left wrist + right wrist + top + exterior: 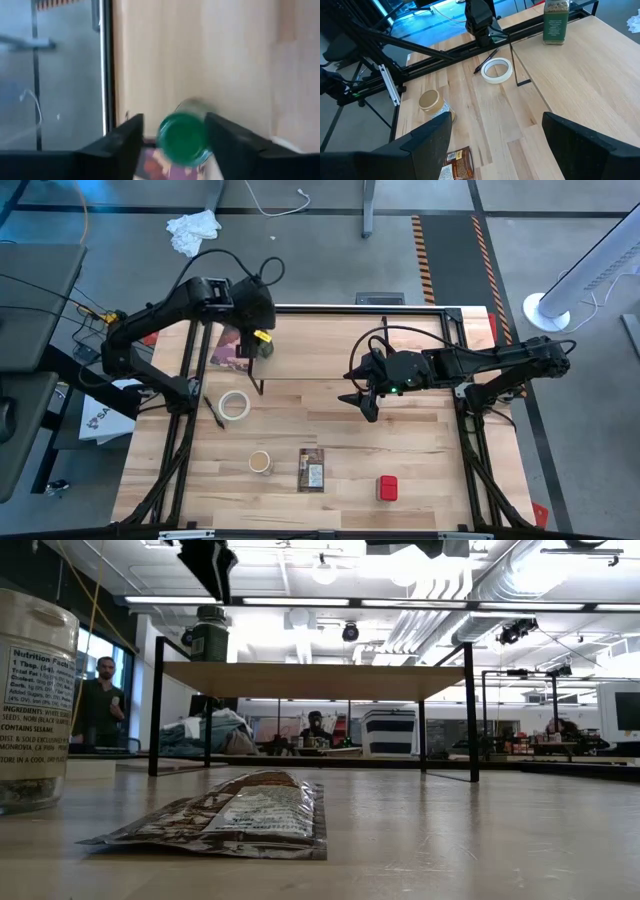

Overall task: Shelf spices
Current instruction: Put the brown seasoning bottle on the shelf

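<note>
The green-lidded jar [210,640] stands upright on the left end of the shelf's wooden top board [320,680]. My left gripper [219,585] hangs just above it, open and pointing steeply down. In the left wrist view its fingers stand on either side of the green lid [184,137], above it. My right gripper [362,402] waits open over the table's middle, holding nothing. On the near part of the table lie the tan-lidded jar [260,462], the flat packet [312,470] and the red tin [387,488].
A white tape roll [234,405] and a black pen lie on the table near the shelf's left legs. A dark maroon packet [232,348] lies left of the shelf. People show in the room beyond the table in the low view.
</note>
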`<state>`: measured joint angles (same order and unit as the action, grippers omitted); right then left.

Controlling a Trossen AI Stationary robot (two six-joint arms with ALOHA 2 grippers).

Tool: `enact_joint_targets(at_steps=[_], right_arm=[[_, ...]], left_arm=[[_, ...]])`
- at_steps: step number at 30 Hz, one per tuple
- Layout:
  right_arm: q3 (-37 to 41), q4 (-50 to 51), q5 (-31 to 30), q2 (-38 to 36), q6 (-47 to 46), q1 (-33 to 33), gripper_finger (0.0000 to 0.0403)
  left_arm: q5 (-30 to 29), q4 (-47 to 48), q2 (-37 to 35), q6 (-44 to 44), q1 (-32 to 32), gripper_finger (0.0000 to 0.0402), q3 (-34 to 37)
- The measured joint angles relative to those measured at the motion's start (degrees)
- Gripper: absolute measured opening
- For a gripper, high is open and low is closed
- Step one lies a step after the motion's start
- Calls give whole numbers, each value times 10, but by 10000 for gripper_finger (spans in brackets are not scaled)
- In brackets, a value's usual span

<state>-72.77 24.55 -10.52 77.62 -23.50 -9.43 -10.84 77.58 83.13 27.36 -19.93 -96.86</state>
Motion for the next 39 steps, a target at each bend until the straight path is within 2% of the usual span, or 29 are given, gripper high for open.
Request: enact_joint_targets(at_steps=[2, 5, 7, 15, 17, 19, 21, 27, 34, 39], right_arm=[[0, 0, 0, 0, 4, 0, 306], [0, 0, 0, 0, 5, 0, 306], [0, 0, 0, 0, 6, 0, 306], [0, 0, 0, 0, 10, 0, 306], [0, 0, 0, 0, 10, 0, 306], [0, 0, 1, 0, 3, -1, 306], [0, 2, 3, 0, 0, -4, 306], [0, 23, 5, 0, 4, -9, 306], [0, 36, 19, 0, 4, -9, 306], [0, 40, 23, 0, 5, -9, 306]], left_arm=[[0, -20, 0, 2, 19, 154, 0], [-5, -52, 0, -7, 38, 48, 0], [-7, -63, 0, -29, 46, 15, 0], [2, -18, 13, -21, 58, 1, 34], [44, -13, 15, -48, 65, 1, 41], [133, -6, 11, -77, 79, 1, 41], [191, 17, 5, -102, 111, 1, 42], [159, 69, -2, -153, 246, 0, 46], [191, -12, -19, -283, 394, 6, 146], [188, -93, -28, -390, 466, 50, 215]])
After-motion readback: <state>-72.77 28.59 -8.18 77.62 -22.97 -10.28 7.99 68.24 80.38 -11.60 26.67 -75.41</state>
